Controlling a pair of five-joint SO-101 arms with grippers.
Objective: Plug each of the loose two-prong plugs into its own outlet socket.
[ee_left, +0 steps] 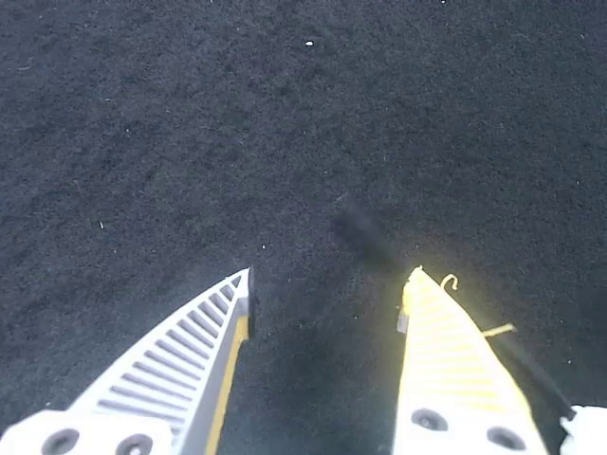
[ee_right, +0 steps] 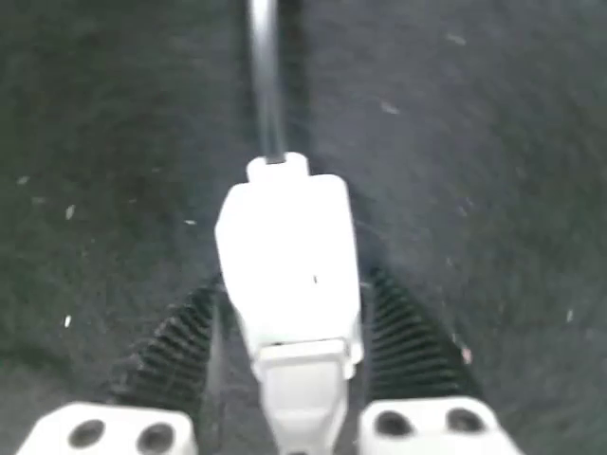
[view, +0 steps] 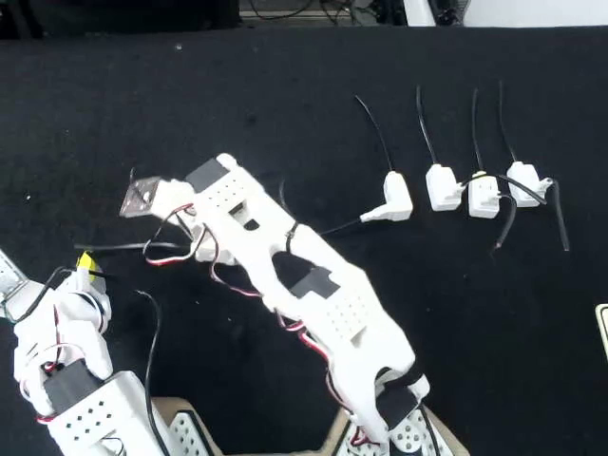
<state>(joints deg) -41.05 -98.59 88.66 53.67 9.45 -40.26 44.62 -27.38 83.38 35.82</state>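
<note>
Item 1: left gripper [view: 85, 261], fingers parted and holding nothing, low over the tabletop [view: 285, 95].

Item 2: right gripper [view: 142, 197], fingers [ee_right: 403, 341] closing on a white outlet socket with a plug [ee_right: 285, 256] already in it, its cord [ee_right: 266, 76] trailing off. It is well apart from the other sockets.

Item 3: row of four outlet sockets [view: 442, 187], unfixed.

Hazards, as judged: the cord may snag under the arm in transit, the plug may twist in the grip so its prongs miss the slots, and a loose socket may slide when pushed.

The right arm [view: 323, 304] and left arm [view: 66, 380] were white plastic with black motor blocks [view: 313, 283] and red, black and white wires [view: 171, 255]. The left claw [ee_left: 330, 275] had one white ribbed finger [ee_left: 180, 370] and one yellow; the right claw [ee_right: 294, 284] had black pads [ee_right: 408, 341].
</note>
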